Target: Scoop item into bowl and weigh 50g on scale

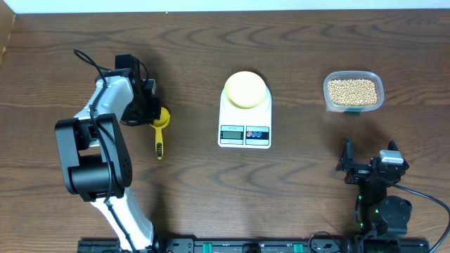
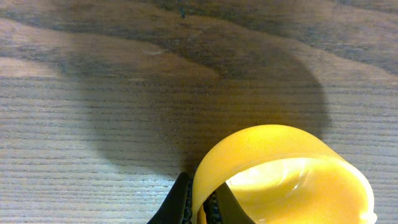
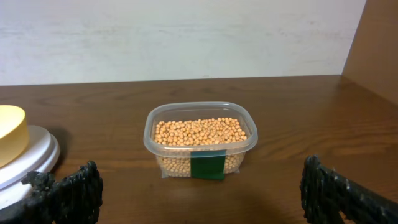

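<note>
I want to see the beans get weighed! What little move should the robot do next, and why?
Probably lift the yellow scoop and start it toward the tub. The left fingers are shut on its rim, the beans all lie in the tub, and the bowl on the scale looks empty.

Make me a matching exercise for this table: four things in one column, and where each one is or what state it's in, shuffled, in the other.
Things:
1. bowl
2. beans
3. scoop
4. right gripper

Places or states:
A. open, holding nothing
B. in the clear tub
C. on the scale
D. pinched by the rim in the left gripper

Pairs: 1-C, 2-B, 3-D, 4-A
</note>
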